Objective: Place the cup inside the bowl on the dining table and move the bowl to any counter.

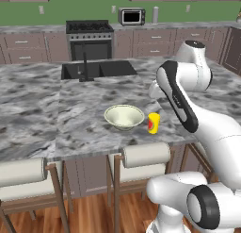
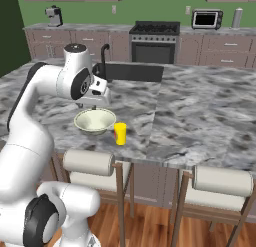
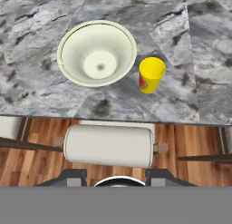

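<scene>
Marbled dining table (image 1: 70, 128), upright yellow cup (image 3: 151, 74) with red patch just beside empty cream bowl (image 3: 97, 52), fingers' (image 3: 72, 177) spacing unclear

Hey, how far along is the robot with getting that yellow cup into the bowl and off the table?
Nothing looks done yet. The small yellow cup stands upright beside the wide pale cream-green bowl on the grey marbled dining table, not in it. The gripper hangs above them, holding nothing. Left: grasp the cup, drop it in, carry the bowl to a counter.
</scene>
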### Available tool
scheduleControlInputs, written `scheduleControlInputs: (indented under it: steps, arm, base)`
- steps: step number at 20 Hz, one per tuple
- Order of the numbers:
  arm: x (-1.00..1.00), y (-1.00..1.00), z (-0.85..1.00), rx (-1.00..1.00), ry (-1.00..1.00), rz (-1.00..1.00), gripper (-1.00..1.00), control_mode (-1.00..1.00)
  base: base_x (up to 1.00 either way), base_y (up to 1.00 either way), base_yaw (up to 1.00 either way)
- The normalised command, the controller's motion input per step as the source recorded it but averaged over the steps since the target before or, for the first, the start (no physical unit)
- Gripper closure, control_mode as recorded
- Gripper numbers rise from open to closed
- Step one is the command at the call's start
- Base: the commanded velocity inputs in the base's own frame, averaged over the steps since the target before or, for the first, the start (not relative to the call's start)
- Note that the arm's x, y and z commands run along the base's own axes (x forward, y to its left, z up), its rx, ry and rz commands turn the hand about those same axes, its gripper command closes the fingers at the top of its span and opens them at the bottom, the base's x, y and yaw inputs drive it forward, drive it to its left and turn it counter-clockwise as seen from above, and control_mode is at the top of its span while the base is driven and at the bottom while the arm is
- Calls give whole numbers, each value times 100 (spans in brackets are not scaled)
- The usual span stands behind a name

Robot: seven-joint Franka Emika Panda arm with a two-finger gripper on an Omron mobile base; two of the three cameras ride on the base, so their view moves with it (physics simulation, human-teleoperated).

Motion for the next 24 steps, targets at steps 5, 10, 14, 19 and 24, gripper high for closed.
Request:
scheduleControlInputs:
  steps: [5,10,14,19,24]
  arm:
    - [8,-19,0,0,1,0,-100,-100]
    - [10,-38,-2,0,0,0,-100,-100]
    - [14,-40,-8,0,0,0,-100,-100]
    - [13,-35,-29,0,0,0,-100,-100]
    - [21,-12,-35,0,0,0,-100,-100]
  base:
    - [0,0,0]
    - [0,0,0]
    - [0,0,0]
    - [0,0,0]
    - [0,0,0]
